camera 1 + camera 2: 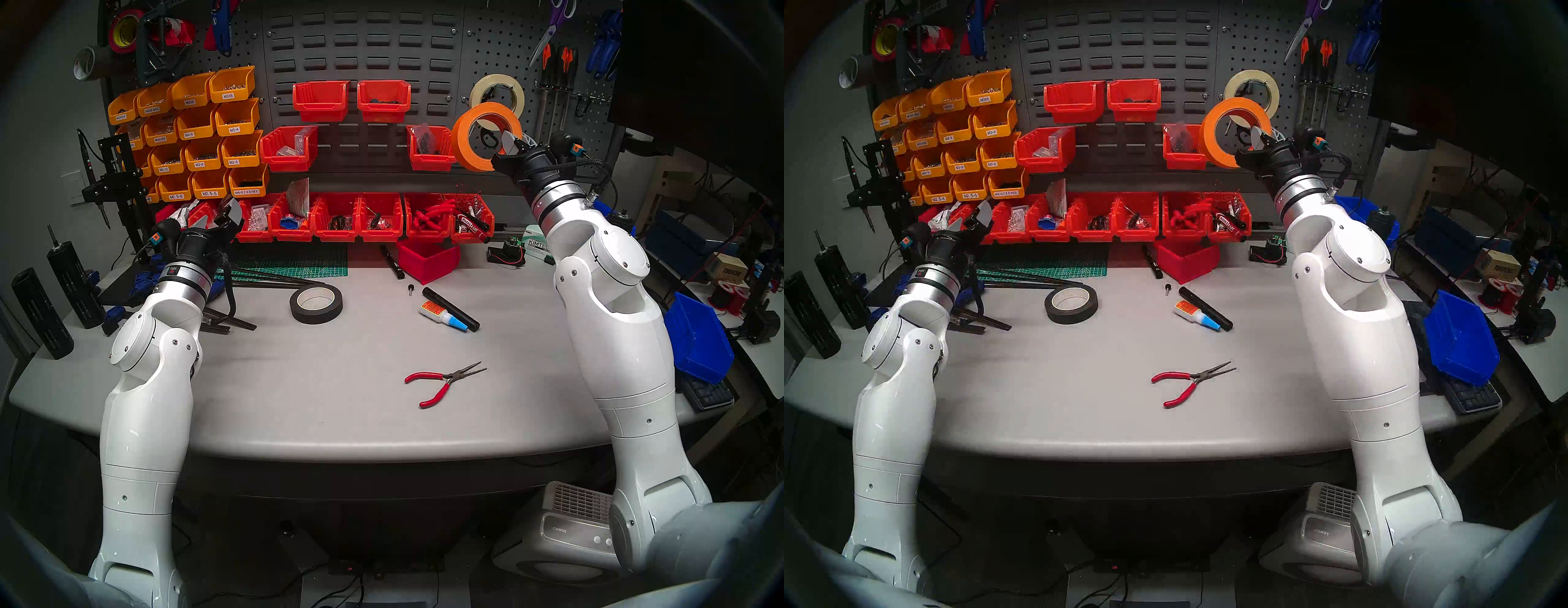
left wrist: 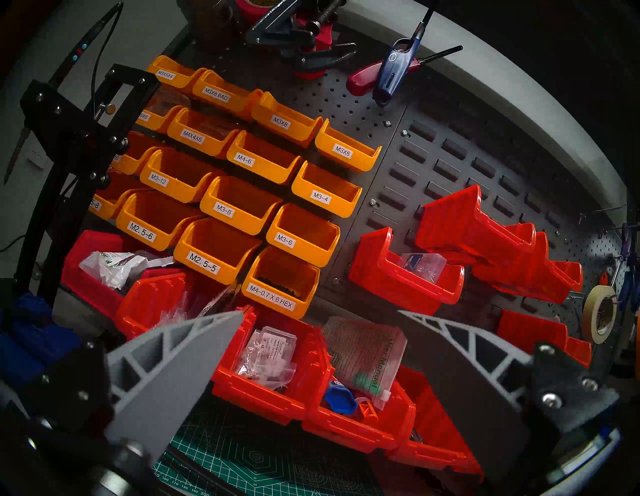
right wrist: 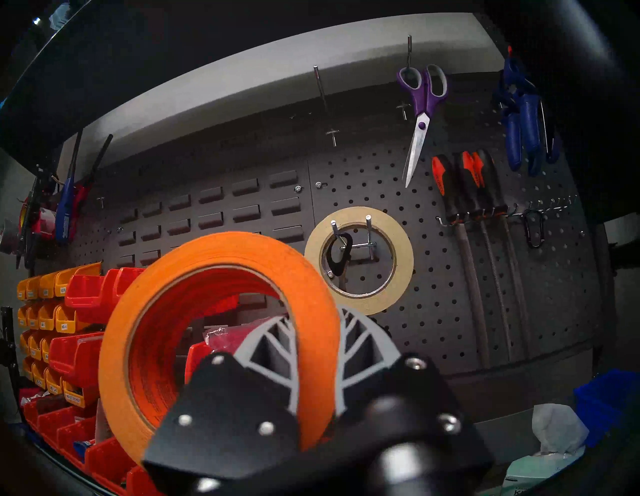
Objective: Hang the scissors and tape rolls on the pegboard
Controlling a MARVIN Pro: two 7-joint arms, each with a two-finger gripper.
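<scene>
Orange tape roll (image 3: 221,332) pinched in right claw (image 3: 317,346), cream roll (image 3: 360,256) on pegboard (image 3: 433,294) hook just behind; left claw (image 2: 318,350) spread

Bright orange tape roll (image 3: 221,332), cream masking roll (image 3: 358,259), black clip (image 3: 337,254) noted. Dark grey pegboard (image 3: 433,277), regular round-hole grid. Grey ribbed fingers (image 3: 360,346). Purple-handled scissors (image 3: 422,114). Red bins (image 1: 335,216), yellow bins (image 1: 203,127), white labels.

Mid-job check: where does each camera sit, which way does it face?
Head pair: above the bench, facing the pegboard; both arms show.
Left wrist: tilted, facing the bins; open left end effector at the bottom.
Right wrist: facing the pegboard; right end effector shut on the orange tape roll.
All share the cream tape roll.
</scene>
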